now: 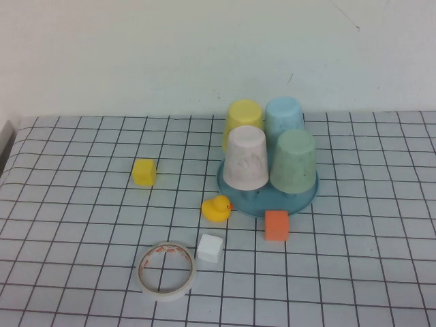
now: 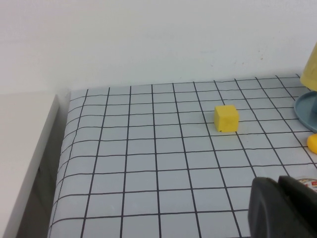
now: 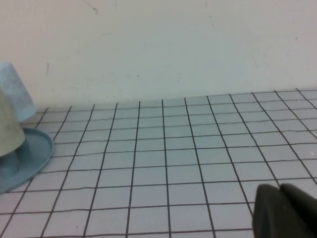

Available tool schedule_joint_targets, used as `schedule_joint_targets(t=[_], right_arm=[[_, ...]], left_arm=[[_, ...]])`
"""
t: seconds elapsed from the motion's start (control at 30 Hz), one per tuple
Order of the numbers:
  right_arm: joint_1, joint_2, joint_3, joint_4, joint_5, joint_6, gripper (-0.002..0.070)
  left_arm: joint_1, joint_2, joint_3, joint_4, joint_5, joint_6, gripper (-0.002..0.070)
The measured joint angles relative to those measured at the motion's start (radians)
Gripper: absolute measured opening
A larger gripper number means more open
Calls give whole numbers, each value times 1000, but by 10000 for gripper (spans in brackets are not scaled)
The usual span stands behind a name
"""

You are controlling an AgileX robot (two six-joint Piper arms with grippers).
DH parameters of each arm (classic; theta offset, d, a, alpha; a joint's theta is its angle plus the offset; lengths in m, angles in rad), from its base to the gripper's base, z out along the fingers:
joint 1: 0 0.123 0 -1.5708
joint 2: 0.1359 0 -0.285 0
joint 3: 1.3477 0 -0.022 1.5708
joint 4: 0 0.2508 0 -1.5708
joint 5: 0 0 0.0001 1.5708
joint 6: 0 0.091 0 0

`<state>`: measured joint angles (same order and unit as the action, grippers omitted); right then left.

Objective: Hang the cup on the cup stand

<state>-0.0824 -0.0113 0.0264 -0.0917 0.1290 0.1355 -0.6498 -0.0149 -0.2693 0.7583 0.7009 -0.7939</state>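
The left end effector sits high over the gridded worktop with its fingers closed on nothing; the yellow cube lies ahead of it, and the blue cup stand is farther off to one side. The right end effector is likewise closed and empty, well apart from the stand. The mint-green cup hangs upside down on the stand beside the whitish-pink cup.
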Motion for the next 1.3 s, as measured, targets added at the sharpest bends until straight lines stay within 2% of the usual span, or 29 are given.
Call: schedule_joint_targets(t=[0.3, 0.67, 1.3], right_arm=[[2, -1, 1, -60, 73, 11, 0], [59, -1, -1, -76, 189, 13, 0], [38, -1, -6, -76, 211, 13, 0]], left_arm=[[0, 0, 0, 0, 5, 0, 0], [0, 0, 0, 0, 5, 0, -1], [0, 0, 0, 0, 5, 0, -1]])
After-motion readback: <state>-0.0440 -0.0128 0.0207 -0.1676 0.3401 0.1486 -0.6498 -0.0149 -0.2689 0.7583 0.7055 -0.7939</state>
